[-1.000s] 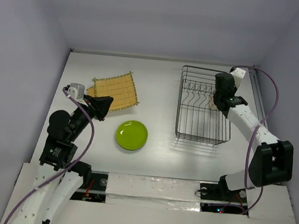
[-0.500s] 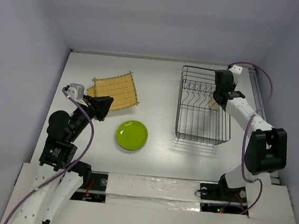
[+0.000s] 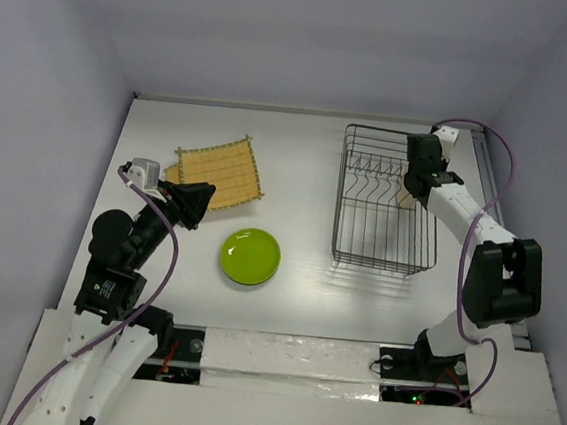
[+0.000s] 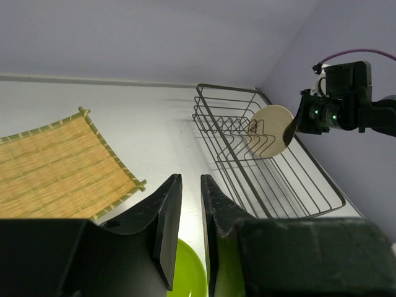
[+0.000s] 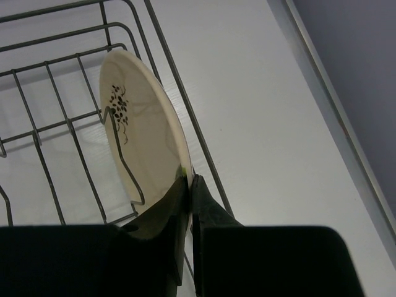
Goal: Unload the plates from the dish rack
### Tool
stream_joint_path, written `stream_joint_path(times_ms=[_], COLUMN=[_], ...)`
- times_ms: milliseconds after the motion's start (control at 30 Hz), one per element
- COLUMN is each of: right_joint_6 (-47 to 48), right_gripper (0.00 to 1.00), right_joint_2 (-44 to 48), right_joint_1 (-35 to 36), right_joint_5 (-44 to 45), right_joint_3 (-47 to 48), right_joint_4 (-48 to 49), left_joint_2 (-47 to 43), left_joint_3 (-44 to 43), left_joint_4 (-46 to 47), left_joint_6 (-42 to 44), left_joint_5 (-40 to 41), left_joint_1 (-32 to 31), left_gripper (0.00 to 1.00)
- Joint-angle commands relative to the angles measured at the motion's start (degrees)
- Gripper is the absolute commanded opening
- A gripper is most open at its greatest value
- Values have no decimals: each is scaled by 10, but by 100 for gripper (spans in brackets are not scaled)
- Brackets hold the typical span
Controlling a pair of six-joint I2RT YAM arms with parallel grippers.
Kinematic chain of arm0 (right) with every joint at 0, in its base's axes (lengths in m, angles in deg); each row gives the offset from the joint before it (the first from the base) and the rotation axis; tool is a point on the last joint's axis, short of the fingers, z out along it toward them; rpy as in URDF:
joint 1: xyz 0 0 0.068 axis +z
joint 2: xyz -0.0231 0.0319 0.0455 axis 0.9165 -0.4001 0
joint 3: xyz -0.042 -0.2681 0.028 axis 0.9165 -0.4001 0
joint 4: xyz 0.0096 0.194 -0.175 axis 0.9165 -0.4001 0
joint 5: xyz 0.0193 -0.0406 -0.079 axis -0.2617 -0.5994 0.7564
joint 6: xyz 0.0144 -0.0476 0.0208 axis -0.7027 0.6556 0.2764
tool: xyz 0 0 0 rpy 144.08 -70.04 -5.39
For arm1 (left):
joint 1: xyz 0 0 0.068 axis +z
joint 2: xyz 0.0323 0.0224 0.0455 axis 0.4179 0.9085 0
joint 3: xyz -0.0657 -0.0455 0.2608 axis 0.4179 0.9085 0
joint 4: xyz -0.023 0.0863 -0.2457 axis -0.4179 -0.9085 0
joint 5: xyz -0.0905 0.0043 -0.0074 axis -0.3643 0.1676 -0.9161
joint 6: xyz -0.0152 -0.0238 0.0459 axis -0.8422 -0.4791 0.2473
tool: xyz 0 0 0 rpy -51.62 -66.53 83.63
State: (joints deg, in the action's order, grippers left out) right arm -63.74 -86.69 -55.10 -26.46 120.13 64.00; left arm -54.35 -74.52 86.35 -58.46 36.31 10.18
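Note:
The dish rack [image 3: 342, 193] stands at the right of the table. A cream round plate [image 3: 404, 195] with a dark patch stands on edge in it by the right wall. My right gripper [image 3: 412, 189] is shut on that plate's rim; in the right wrist view the fingertips [image 5: 189, 179] pinch the edge of the plate [image 5: 142, 133] just inside the rack wire. My left gripper [image 3: 202, 199] hangs over the table to the left, narrowly open and empty [image 4: 190, 179]. A lime-green plate [image 3: 250, 256] and a yellow square mat [image 3: 221, 170] lie on the table.
A second yellow mat [image 3: 173, 173] pokes out from under the square one. The rack [image 4: 272, 167] and the cream plate [image 4: 268, 131] also show in the left wrist view. A raised strip [image 3: 487, 182] runs along the table's right edge, beside the rack.
My right wrist has shifted a little toward the back of the rack and stands closed on the cream plate's rim. The left arm has not moved.

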Motion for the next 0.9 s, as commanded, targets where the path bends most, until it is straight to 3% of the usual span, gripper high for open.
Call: stream_joint_path(times_ms=[0, 300, 567, 700, 867], right_joint_6=[-2, 13, 17, 3, -49], right_gripper=[2, 0, 0, 0, 0], right_joint_2=[58, 119, 187, 236, 243], right_joint_1=[-1, -1, 22, 49, 151], right_joint_5=[9, 28, -10, -176, -346], right_joint_3=[25, 64, 87, 60, -20], right_joint_4=[1, -41, -64, -26, 66], left_joint_2=[0, 5, 5, 4, 4], left_joint_3=[-19, -18, -18, -18, -18], left_joint_4=[28, 30, 30, 29, 26], left_joint_6=[1, 1, 1, 1, 3], left_joint_5=[-3, -5, -4, -2, 3], left_joint_1=[-1, -1, -1, -1, -1], left_gripper=[16, 16, 17, 17, 17])
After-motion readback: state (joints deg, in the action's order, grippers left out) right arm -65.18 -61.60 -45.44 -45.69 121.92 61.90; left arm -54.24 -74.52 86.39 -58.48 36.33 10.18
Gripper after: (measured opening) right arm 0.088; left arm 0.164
